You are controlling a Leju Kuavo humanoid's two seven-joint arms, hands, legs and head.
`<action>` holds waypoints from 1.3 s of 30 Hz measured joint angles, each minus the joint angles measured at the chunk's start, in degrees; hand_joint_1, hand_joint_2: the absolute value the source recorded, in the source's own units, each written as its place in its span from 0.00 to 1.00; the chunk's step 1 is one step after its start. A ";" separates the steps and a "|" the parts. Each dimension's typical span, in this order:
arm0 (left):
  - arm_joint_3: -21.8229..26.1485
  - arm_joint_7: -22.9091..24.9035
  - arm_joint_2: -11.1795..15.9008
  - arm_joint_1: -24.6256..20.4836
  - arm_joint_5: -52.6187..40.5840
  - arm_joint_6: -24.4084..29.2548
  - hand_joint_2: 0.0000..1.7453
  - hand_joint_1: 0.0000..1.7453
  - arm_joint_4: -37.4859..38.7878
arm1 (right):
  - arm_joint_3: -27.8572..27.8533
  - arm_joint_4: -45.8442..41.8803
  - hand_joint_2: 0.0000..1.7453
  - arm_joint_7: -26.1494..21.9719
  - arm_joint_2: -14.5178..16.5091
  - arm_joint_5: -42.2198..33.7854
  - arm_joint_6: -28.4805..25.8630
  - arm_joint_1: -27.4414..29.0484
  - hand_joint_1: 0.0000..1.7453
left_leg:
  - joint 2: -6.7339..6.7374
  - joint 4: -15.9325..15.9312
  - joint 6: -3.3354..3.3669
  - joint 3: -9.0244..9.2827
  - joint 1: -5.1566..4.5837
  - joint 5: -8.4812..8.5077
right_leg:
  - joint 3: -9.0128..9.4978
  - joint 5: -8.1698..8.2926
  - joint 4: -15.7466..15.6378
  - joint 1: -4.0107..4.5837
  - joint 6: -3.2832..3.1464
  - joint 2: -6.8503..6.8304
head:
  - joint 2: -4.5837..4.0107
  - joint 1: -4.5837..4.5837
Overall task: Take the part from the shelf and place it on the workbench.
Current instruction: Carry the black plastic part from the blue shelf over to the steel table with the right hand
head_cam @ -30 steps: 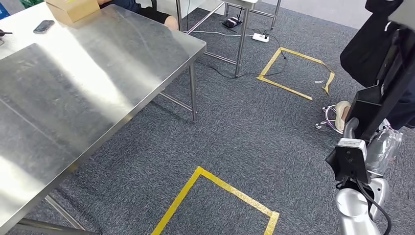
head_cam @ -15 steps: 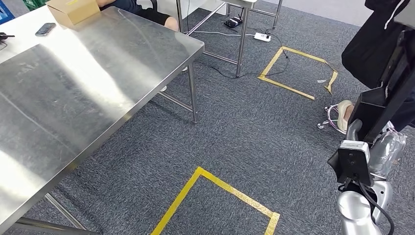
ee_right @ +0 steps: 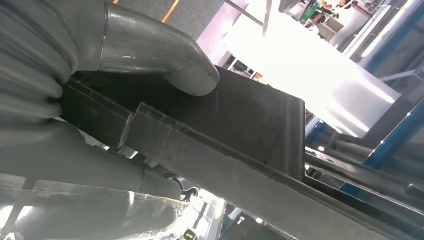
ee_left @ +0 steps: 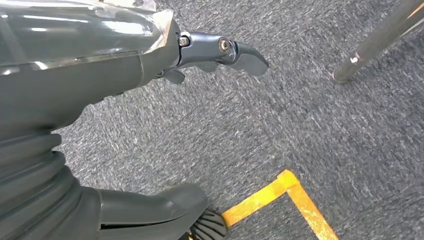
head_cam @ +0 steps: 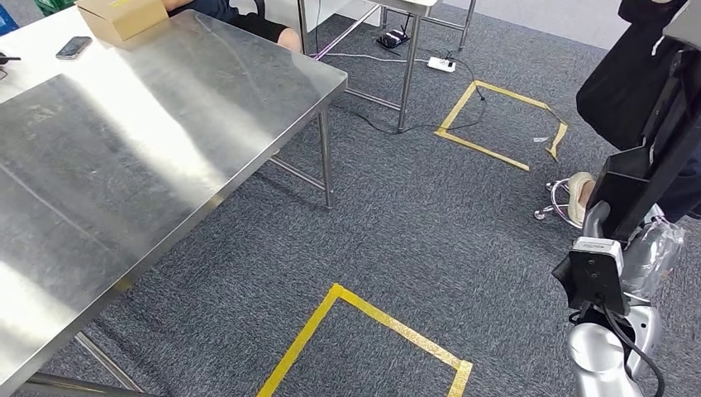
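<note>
You had the flat black angular part (head_cam: 636, 178) clamped in the right hand (ee_right: 150, 65), beside the steel workbench (head_cam: 149, 141). The view shifted only slightly, so carrying continued. The left hand (ee_left: 220, 50) hung empty, fingers apart.

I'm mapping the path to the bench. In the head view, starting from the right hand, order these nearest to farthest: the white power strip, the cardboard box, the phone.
From the right hand, which grips the black part:
1. White power strip, on the carpet, far side.
2. Cardboard box, at the workbench's far corner.
3. Phone, left of the box.
</note>
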 joint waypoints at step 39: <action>-0.06 -0.08 0.35 0.98 -2.57 -1.04 1.00 0.00 0.00 | -2.40 -3.40 1.00 0.54 0.66 0.65 1.01 3.76 1.00 | -0.19 -1.84 1.24 5.91 0.39 -3.38 | -9.29 -5.44 15.38 -0.56 0.60 0.02 | 0.00 -0.15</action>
